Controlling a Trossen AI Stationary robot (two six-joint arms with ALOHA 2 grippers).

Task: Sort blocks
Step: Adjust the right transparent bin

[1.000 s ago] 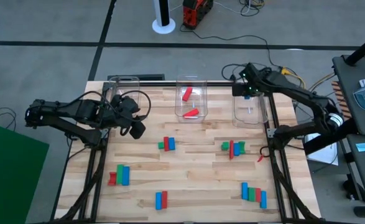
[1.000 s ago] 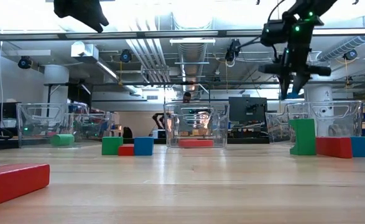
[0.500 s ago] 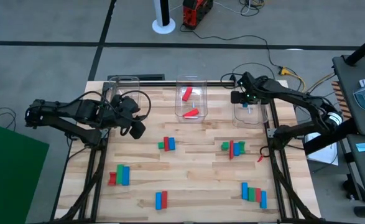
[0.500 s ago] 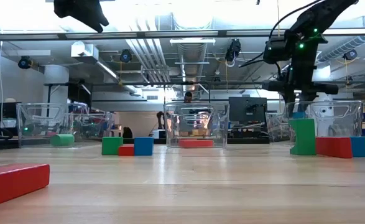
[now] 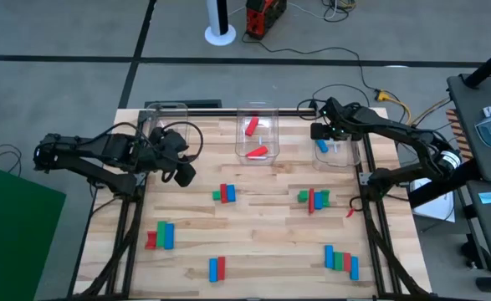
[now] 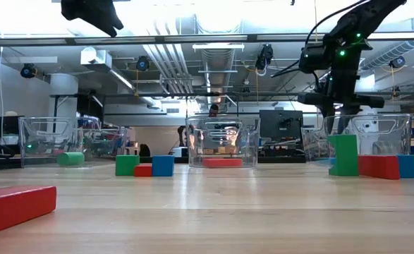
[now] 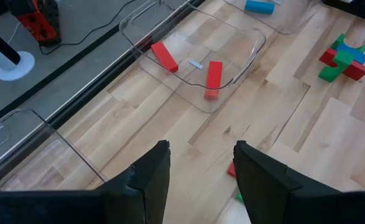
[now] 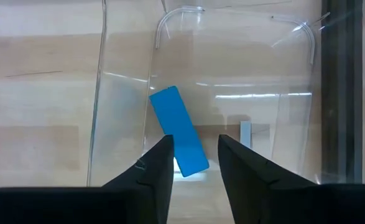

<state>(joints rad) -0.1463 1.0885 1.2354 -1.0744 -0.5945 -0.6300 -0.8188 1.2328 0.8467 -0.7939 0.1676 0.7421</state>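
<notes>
Overhead, the high view showed the right hand (image 5: 319,134) at the upper right of the frame, over the left side of the right-hand clear bin (image 5: 339,160), with a blue block (image 5: 322,146) lying inside that bin just beside it. The middle bin (image 5: 256,109) held two red blocks (image 5: 254,139). The left hand (image 5: 181,173) waited at the left centre, just below the left bin (image 5: 165,109). Loose clusters of red, green and blue blocks (image 5: 314,199) lay across the bench (image 5: 262,230) in the lower half of the frame, so most of the sorting appeared undone.

Low view: the right hand (image 6: 336,113) hung at the upper right, above the right bin's rim. The left arm showed only as a dark shape at the upper left.

Left wrist view: the left hand (image 7: 199,168) stood with its fingers apart, empty, facing the middle bin.

Right wrist view: the right hand (image 8: 194,155) stood with its fingers apart around nothing; the blue block (image 8: 179,138) lay tilted on the bin floor beyond them.

Risks, as judged: a sideways withdrawal could have caught a finger on the bin wall and shoved or tipped the bin. In the tight clusters, closing on one block could have dragged a neighbour of another colour along.
</notes>
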